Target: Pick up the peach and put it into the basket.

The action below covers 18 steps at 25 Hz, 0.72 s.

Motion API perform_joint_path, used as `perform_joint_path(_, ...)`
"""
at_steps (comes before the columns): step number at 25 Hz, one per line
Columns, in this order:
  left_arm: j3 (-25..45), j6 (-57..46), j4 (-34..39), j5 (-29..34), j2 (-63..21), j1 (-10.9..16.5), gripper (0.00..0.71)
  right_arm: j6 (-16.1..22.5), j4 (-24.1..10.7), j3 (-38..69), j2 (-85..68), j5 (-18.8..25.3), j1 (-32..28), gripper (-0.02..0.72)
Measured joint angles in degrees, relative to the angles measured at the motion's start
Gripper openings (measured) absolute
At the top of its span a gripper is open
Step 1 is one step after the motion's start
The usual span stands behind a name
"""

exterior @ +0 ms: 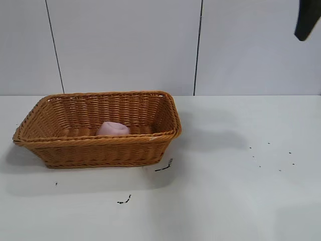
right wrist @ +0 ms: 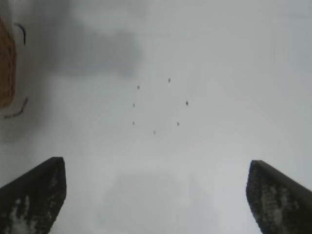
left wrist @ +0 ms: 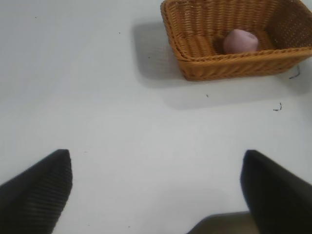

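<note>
The dusty-pink peach point(exterior: 113, 129) lies inside the orange-brown wicker basket point(exterior: 95, 148) at the left of the white table. Both also show in the left wrist view, the peach point(left wrist: 240, 41) on the basket's floor and the basket point(left wrist: 229, 66) far from that gripper. My left gripper point(left wrist: 157, 168) is open and empty, raised over bare table well away from the basket. My right gripper point(right wrist: 156, 173) is open and empty, high above the table's right side; a dark part of that arm point(exterior: 307, 19) shows at the exterior view's top right corner.
A ring of small black dots point(right wrist: 158, 105) marks the table under the right gripper and also shows in the exterior view point(exterior: 273, 155). Two short dark scraps point(exterior: 164, 166) lie in front of the basket. A basket edge point(right wrist: 6, 63) shows in the right wrist view.
</note>
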Motion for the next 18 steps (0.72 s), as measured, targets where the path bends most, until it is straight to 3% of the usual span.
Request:
perform_joint_path(4, 0.00, 0.00, 0.00, 0.00, 0.00, 0.00, 0.692, -0.02, -0.05, 13.27, -16.25, -5.01, 0.00, 0.690)
perform_joint_path(7, 0.00, 0.00, 0.00, 0.00, 0.00, 0.00, 0.692, -0.06, -0.05, 20.03, -28.84, -6.20, 0.00, 0.690)
perform_joint_path(18, 0.00, 0.00, 0.00, 0.00, 0.00, 0.00, 0.692, -0.06, 0.00, 21.42, -57.07, -7.98, 0.00, 0.690)
